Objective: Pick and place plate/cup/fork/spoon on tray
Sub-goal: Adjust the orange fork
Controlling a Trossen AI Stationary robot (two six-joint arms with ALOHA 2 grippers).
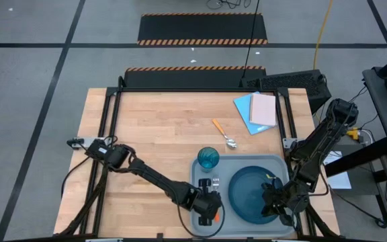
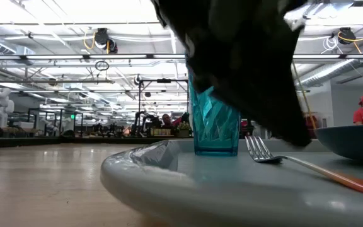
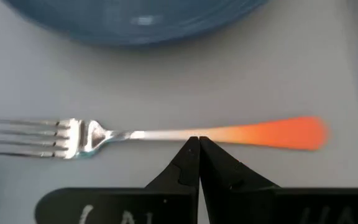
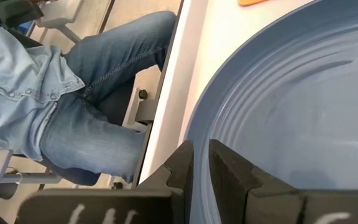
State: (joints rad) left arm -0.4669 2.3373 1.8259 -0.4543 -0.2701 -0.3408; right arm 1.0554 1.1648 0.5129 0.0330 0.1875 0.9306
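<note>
Left arm reaches from the table's left edge across to the tray (image 1: 200, 168). Left gripper (image 1: 210, 210) hangs over the tray's left strip; its fingers (image 3: 188, 163) are pressed together, tips at the fork's neck but clamped on nothing.

Fork (image 3: 160, 134) lies flat on the tray floor between the tray's left rim and the plate, tines toward the cup, orange handle toward the near edge. In the low view it rests free on the tray surface, tines up.

Cup (image 1: 207, 158) stands upright at the tray's far left corner, just beyond the fork's tines.

Spoon (image 1: 224, 134) lies on the bare wood beyond the tray, near the cup, handle angled away from the blue and pink sheets (image 1: 257, 111). It is the one item not on the tray.

Plate (image 1: 255, 193) sits flat in the tray's right half.

Right gripper (image 1: 277, 202) is low at the plate's right side. Right wrist view shows its fingers (image 4: 182, 163) a narrow gap apart with the plate's rim between them. A person in jeans sits past the table edge.

Judgement: plate, cup and fork appear placed; spoon step is next. Whichever arm takes it must lift clear, spread its jaws, and come down across the thin handle, which lies flat and gives little to grip.
</note>
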